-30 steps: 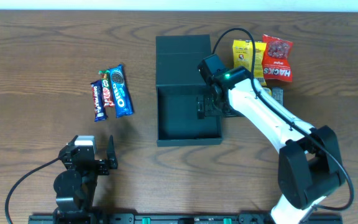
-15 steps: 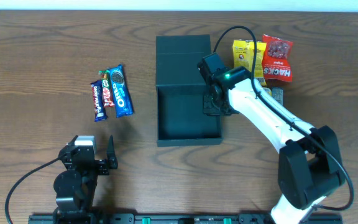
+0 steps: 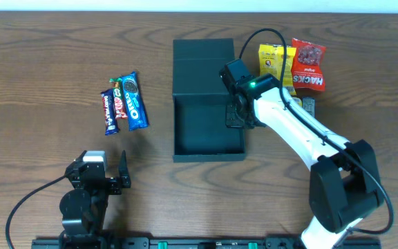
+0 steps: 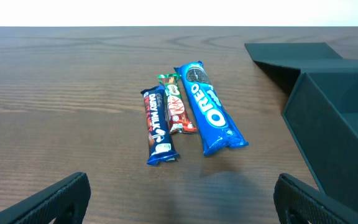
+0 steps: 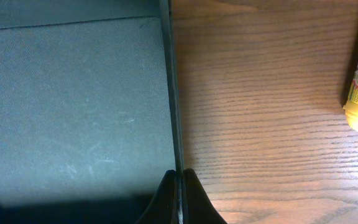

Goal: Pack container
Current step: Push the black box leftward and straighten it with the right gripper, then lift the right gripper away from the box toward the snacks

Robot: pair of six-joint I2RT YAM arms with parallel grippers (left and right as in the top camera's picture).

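Pinching the right wall of the box, the right jaws are closed flat on its thin edge. That dark box sits in the middle of the desk, its flap lid laid back toward the far side. The left jaws stand spread wide with nothing between them, near the front-left corner. Three snack bars lie left of the box; a yellow packet and a red packet lie to its right.

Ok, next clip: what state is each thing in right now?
container: open, empty.
lid: folded back.
right gripper: shut, pinching the container's right wall.
left gripper: open, holding nothing.
Oreo pack, KitKat, Dairy Milk bar: unpacked, on table.
yellow packet, red Hacks bag: unpacked, on table.
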